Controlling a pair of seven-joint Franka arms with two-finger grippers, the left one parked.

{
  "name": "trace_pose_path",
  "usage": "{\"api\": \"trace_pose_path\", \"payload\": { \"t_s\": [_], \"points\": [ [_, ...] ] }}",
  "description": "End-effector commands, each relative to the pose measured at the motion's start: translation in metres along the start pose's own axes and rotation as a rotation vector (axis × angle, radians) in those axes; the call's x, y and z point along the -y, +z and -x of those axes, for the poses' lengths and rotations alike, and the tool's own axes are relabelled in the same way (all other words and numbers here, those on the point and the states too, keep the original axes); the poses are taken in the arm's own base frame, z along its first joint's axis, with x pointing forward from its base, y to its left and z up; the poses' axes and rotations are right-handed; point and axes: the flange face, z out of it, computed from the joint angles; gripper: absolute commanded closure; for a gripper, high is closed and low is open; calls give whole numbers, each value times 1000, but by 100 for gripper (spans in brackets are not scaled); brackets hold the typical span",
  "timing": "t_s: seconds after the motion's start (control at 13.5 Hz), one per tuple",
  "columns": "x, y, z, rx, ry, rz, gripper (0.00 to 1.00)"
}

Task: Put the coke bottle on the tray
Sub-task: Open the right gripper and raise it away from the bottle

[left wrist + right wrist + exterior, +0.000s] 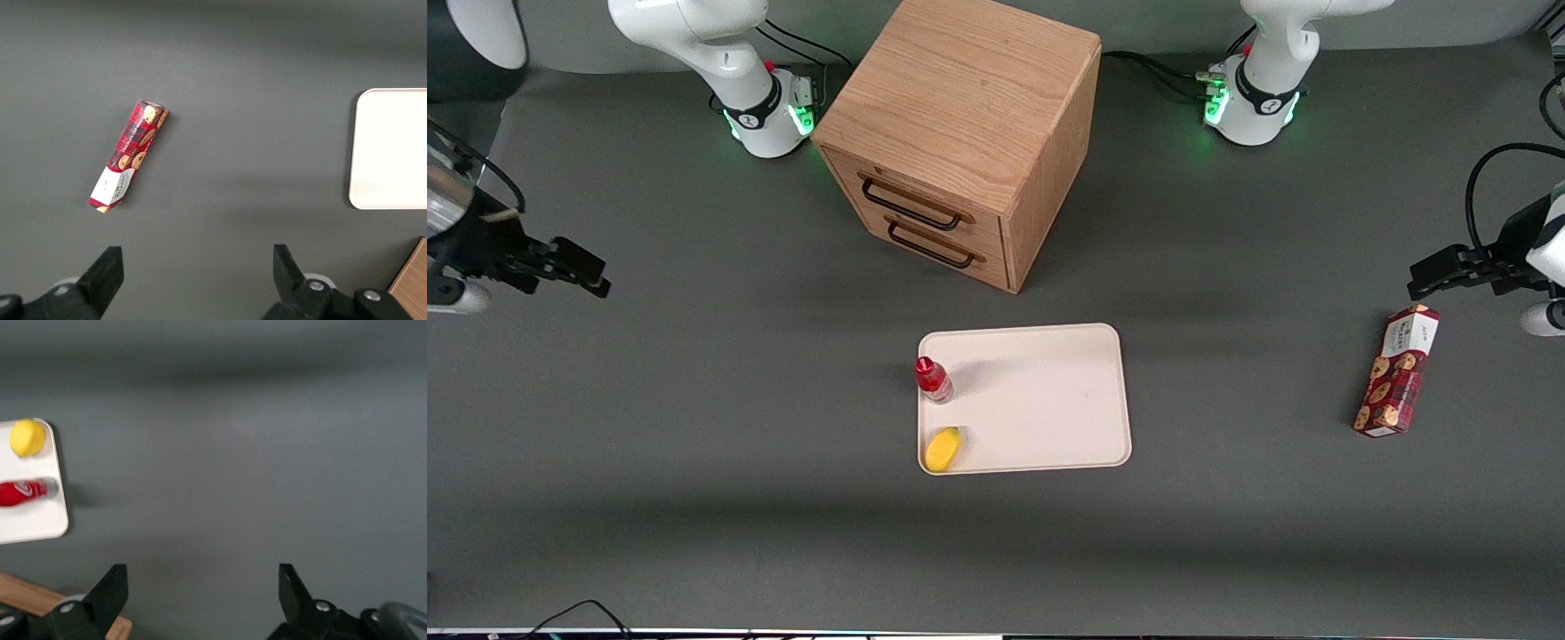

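The tray [1040,400] holds two things: the coke bottle [933,379] and a yellow fruit [943,449]. Both are near the tray's edge toward the working arm's end of the table, the fruit at about 6 o'clock from the bottle and nearer to the front camera. The bottle stands upright, its long axis vertical and its red cap on top. The gripper [596,276] hangs above the bare table [694,400], well apart from the tray, at about 10 o'clock from the bottle. Its fingers [110,590] are spread apart and hold nothing.
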Motion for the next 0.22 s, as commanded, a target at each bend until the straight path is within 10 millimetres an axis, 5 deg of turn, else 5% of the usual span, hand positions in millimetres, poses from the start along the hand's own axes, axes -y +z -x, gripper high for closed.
{"api": "trace_pose_path", "payload": {
  "t_s": [0.0,0.15],
  "points": [
    [1,-8,16,6,-36,-28,0],
    [-1,-12,18,0,-34,-29,0]
  ]
}}
